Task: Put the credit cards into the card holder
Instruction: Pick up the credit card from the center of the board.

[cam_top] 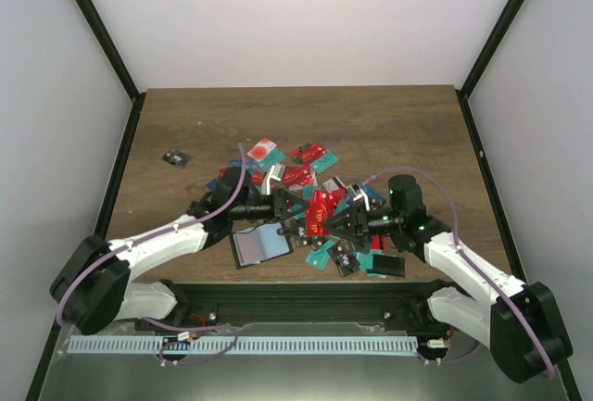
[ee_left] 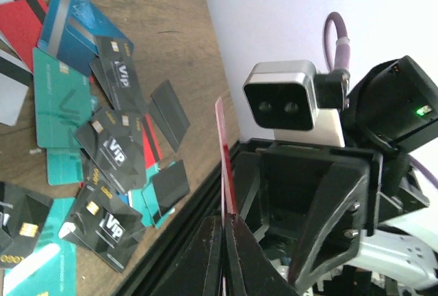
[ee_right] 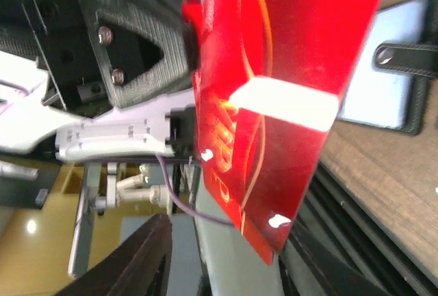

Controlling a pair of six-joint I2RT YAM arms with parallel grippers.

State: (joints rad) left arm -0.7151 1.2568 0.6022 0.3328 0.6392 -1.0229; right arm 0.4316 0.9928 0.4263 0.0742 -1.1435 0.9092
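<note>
Over the scattered credit cards, a red card is clamped edge-on in the left gripper. The right gripper is open, not biting on it tbh. Probably a mid-air handover. Next, the card would need to be lined up with a pocket of the open card holder, lying flat beside the left gripper.

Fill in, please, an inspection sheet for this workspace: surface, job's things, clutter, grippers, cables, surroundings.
Surface: wooden table, with cards heaped at its near middle.
Job's things: credit cards in a loose pile; card holder lies open beside the pile, near the front edge.
Clutter: black flat case at the pile's near right; small dark item alone at the left.
Grippers: left gripper is shut on a red card, held on edge; right gripper faces it and looks open, its visible finger apart from the card.
Cables: a purple cable loops along each arm.
Surroundings: white walls, black frame posts.
</note>
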